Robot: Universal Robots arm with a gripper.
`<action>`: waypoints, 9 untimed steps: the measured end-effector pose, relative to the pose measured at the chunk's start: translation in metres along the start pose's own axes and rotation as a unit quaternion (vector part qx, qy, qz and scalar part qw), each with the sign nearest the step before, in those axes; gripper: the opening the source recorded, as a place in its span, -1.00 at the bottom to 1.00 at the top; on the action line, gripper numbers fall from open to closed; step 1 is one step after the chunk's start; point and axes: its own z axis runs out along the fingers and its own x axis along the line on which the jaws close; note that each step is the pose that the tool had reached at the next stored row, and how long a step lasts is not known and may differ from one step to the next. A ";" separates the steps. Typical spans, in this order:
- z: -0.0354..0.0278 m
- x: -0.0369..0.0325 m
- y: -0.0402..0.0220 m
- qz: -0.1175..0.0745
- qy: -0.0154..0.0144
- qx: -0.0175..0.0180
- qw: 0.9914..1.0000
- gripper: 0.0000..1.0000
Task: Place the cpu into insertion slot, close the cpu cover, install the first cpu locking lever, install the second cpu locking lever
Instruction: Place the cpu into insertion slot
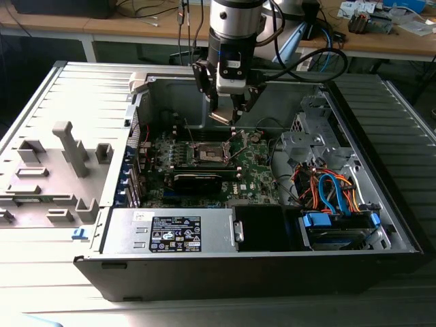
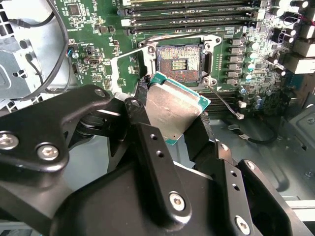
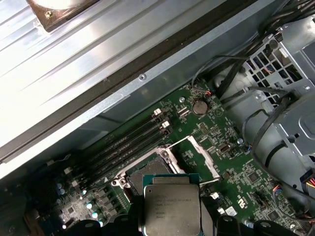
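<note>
Your tool [image 2: 170, 117] clamps the cpu [image 2: 171, 101], tilted, above the bare insertion slot [image 2: 179, 59] — the open computer case [image 1: 238, 271] lies on a ribbed grey table [image 1: 403, 126], cluttered wooden table [image 1: 385, 42] behind.

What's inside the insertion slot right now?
Only bare contacts show in the insertion slot; no chip seated. The cpu, in the gripper, hides part of it in the first wrist view.

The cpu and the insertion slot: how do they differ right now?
The cpu has a silver-grey metal top; the insertion slot is dark with a silver rim. The cpu is tilted, clamped in the gripper above the green board; the insertion slot lies flat, empty and uncovered. Both are square.
</note>
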 end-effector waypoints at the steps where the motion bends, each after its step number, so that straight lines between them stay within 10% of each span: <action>1: 0.0000 0.0000 0.0000 0.001 0.000 0.000 1.000 0.09; 9: 0.0004 0.0000 0.0000 0.015 -0.001 0.000 1.000 0.09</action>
